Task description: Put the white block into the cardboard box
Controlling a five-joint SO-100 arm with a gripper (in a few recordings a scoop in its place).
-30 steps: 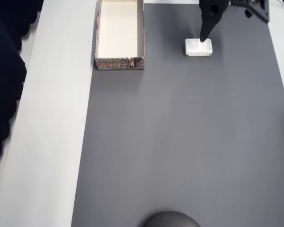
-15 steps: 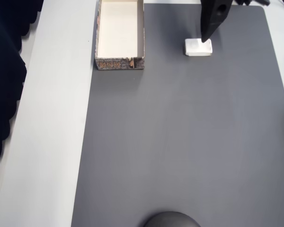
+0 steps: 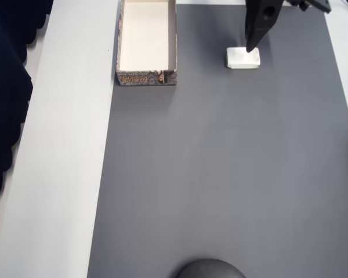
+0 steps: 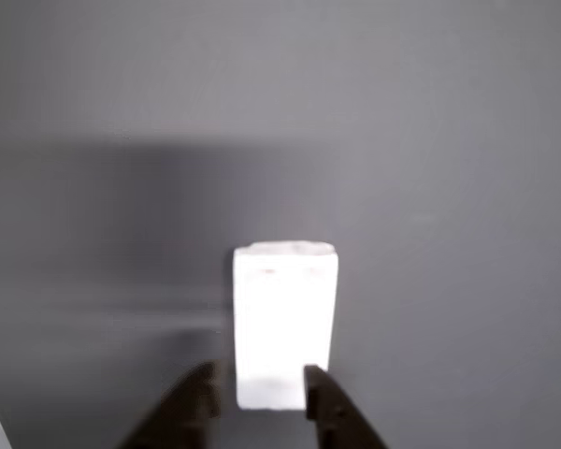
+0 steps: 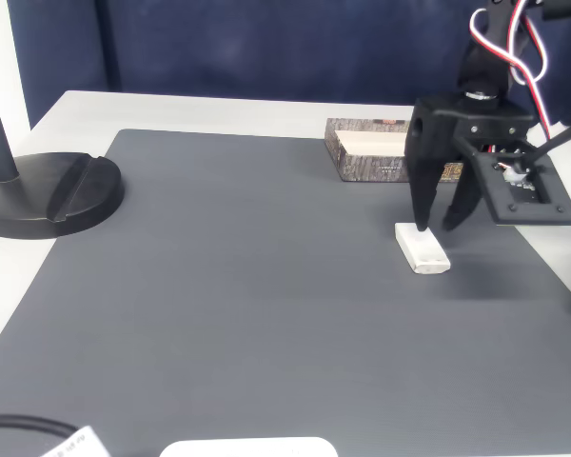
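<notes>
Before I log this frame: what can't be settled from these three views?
- Overhead view: the end effector covers part of the white block, hiding any contact.
- Wrist view: the block is overexposed; touch between fingertips and its sides is unclear.
- Fixed view: the arm hides part of the cardboard box.
- Overhead view: the box's far end is cut off by the top edge.
</notes>
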